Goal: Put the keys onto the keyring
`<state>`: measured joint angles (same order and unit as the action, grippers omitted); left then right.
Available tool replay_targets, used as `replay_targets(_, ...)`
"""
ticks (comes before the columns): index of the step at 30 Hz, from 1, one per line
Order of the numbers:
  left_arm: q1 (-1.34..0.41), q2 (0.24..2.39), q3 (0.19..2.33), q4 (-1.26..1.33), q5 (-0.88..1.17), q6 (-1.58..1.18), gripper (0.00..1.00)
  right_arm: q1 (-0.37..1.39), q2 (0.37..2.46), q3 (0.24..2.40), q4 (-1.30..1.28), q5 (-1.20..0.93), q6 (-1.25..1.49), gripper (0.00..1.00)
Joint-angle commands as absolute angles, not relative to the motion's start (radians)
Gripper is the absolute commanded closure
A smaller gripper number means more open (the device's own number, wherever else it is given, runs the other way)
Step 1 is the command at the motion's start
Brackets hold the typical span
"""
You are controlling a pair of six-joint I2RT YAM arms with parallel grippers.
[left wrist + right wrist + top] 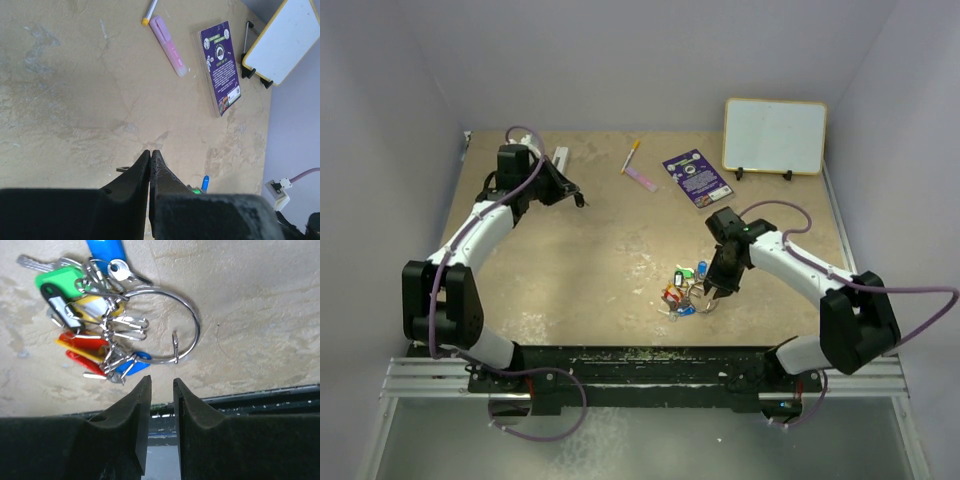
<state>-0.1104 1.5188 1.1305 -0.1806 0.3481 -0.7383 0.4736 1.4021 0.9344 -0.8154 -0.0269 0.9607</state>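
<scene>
R gripper (162, 382) slightly parted, empty, just right of keyring (196, 325) at near-centre of table (570, 250). Keyring lay flat, keys (75, 287) bunched on its left side. L gripper (150, 156) clenched on a key, far-left, so R arm was nearer.

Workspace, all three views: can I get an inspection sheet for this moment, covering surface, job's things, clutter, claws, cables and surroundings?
Surface: tan tabletop, scuffed with pale patches.
Job's things: keys with green, yellow, red and blue tags, bunched at one side of the keyring, lying flat; one wire end of the ring stands free.
Clutter: purple card, pink highlighter, yellow-capped pen, whiteboard on its stand.
Claws: left claw shut on a key, over bare table; right claw slightly open, empty, just short of the keyring.
Cables: purple cable along each arm, clear of the keys.
Surroundings: pale lilac walls on three sides.
</scene>
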Motion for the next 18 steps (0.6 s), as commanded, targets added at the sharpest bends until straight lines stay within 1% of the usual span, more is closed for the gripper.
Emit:
replay_targets(1, -0.104, 1.530, 1.177, -0.136, 0.393, -0.731, 0.96, 0.500, 1.424, 0.896, -0.714, 0.059, 1.046, 0.71)
replay_targets(6, -0.104, 1.541, 1.180, -0.142, 0.402, -0.743, 0.96, 0.514, 1.447, 0.864, -0.663, 0.070, 1.079, 0.71)
replay_targets(18, -0.104, 1.550, 1.178, -0.137, 0.407, -0.755, 0.96, 0.546, 1.438, 0.823, -0.659, 0.094, 1.119, 0.71)
